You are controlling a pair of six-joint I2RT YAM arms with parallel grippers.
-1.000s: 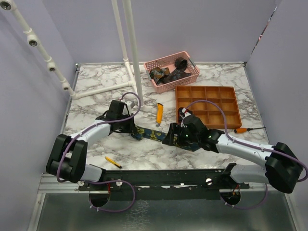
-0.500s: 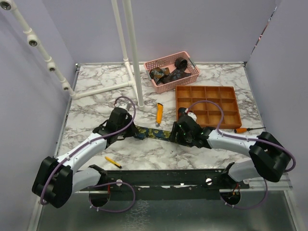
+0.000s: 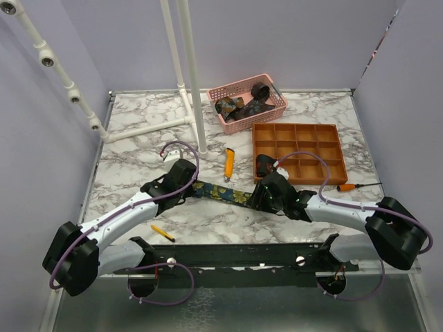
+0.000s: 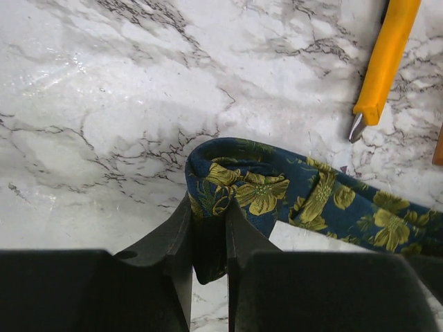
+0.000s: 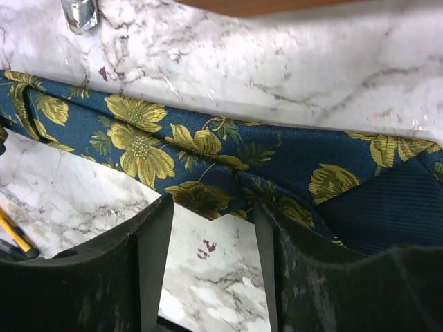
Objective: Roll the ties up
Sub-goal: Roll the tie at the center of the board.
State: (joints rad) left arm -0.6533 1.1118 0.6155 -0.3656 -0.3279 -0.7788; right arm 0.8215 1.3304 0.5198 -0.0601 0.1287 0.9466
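Left hand: clamped narrow on the floral tie, at its folded end
Right hand: fingers apart, astride the tie's edge
Counter: tie stretched between both hands

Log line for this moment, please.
task: rolling | left gripper: shut on folded end of floral tie | right gripper: open, straddling tie edge

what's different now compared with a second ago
The right gripper slid right along the tie, away from the left gripper, so a longer, straighter stretch of tie now lies between them. Its jaws straddle the tie's edge and have not yet closed. The left arm's elbow swung outward while its gripper kept pinching the folded end. The utility knife, pink basket, orange tray and pencil stayed put.
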